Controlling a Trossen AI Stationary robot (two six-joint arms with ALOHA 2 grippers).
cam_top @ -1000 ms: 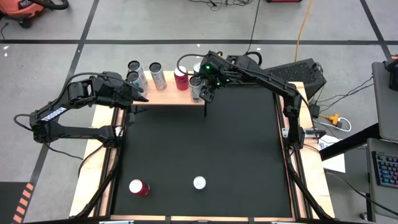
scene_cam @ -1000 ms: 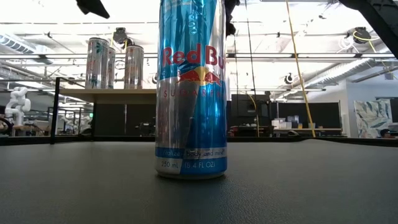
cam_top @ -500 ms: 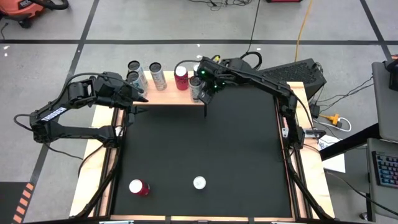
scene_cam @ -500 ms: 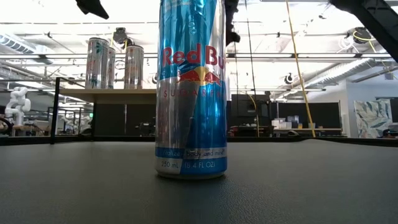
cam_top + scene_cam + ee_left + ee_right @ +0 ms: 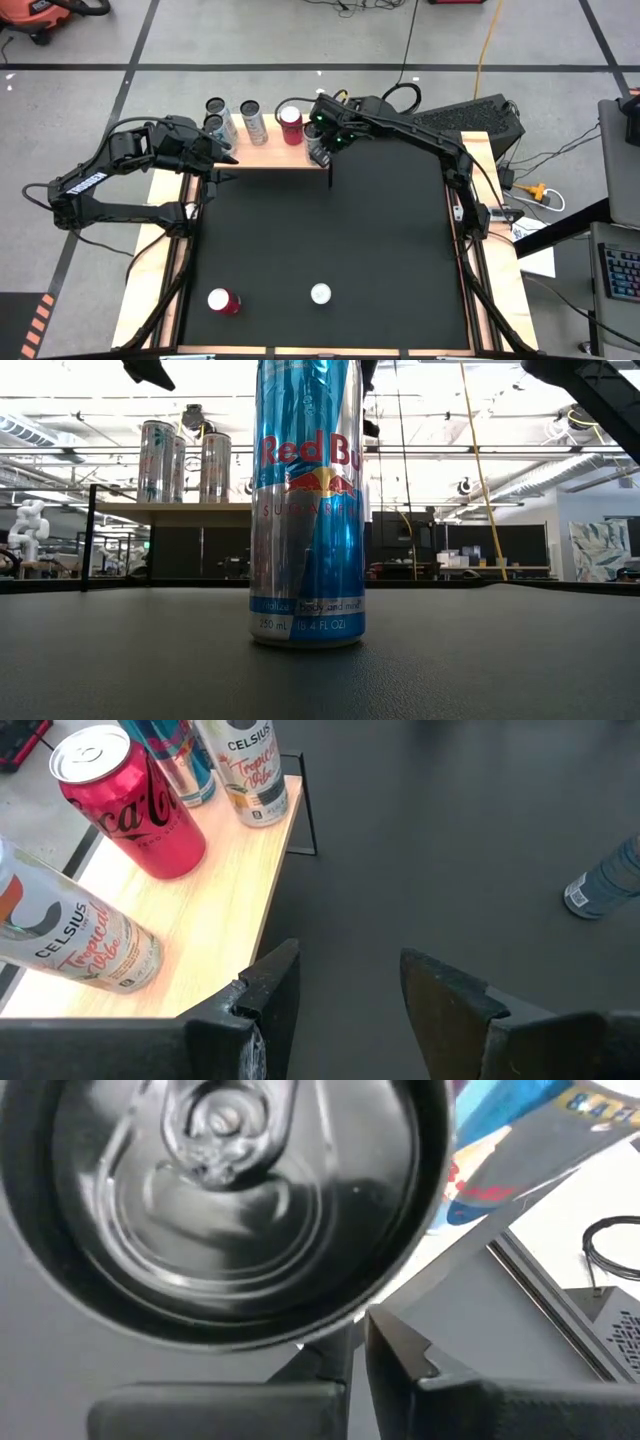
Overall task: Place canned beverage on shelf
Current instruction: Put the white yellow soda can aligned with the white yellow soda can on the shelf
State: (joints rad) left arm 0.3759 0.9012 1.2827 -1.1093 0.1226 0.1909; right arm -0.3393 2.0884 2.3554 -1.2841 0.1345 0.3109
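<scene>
The right pincer point(image 5: 320, 150) had drawn its fingers together and held nothing, down against the side of the silver can point(image 5: 316, 143) it had let go of at the right end of the shelf point(image 5: 270, 155). That can stood beside a red can point(image 5: 291, 125) and three more to the left, but was still being pushed left along the shelf. The left pincer point(image 5: 345, 995), half open and empty, waited at the shelf's left end. On the black surface point(image 5: 380, 230), two cans point(image 5: 320, 294) remained near the front. Beyond lay a grey floor with cables.

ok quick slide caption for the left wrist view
Left gripper open beside the wooden shelf holding Celsius and Coca-Cola cans.
</scene>
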